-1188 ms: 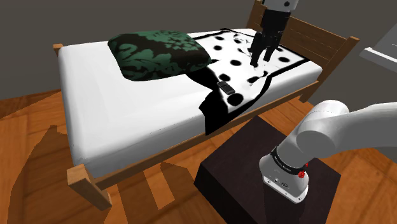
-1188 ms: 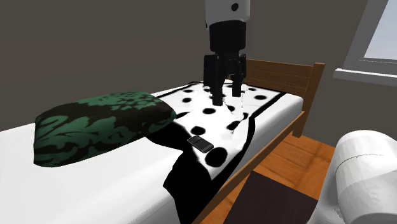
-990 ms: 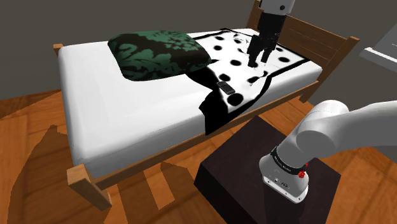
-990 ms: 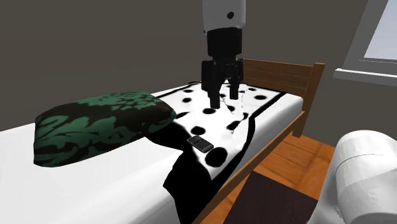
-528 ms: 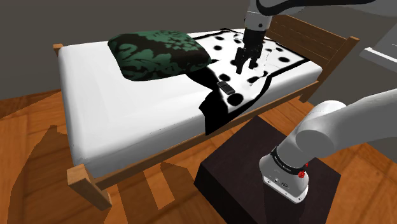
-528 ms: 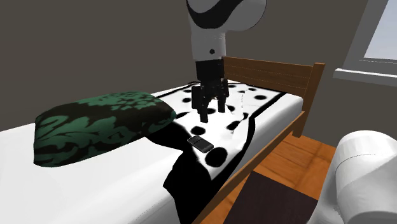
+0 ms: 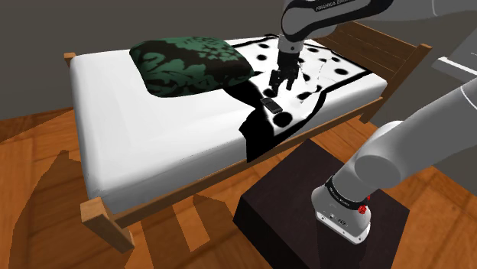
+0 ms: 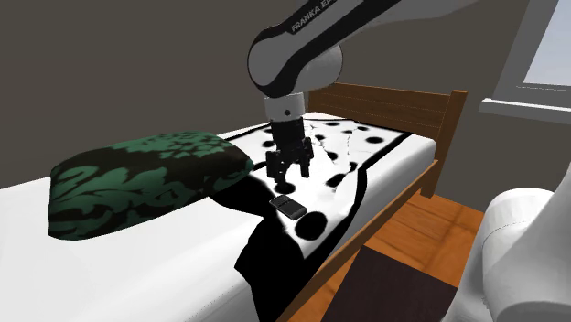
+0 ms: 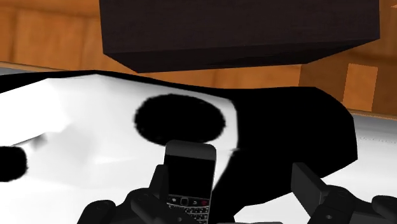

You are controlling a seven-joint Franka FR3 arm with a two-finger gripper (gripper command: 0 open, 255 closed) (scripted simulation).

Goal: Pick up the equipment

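Your tool point(image 8: 288, 174) has come down from near the end board point(image 8: 403, 101) to hover just above the phone point(image 8: 289, 205) on the spotted blanket point(image 8: 375, 155); fingers point(image 9: 310, 183) apart, holding nothing; you're close to grasping.

A black keypad phone point(image 9: 189, 173) lies on the spotted blanket point(image 9: 76, 137) between the gripper's point(image 9: 235, 184) parted fingers, close beside one finger.

The maker's name, FRANKA EMIKA, runs along my arm point(image 7: 330, 8) in the shoulder view. The second exterior view shows its start, FRANKA E. The marks on the phone point(image 9: 189, 175) keys are too small to read.
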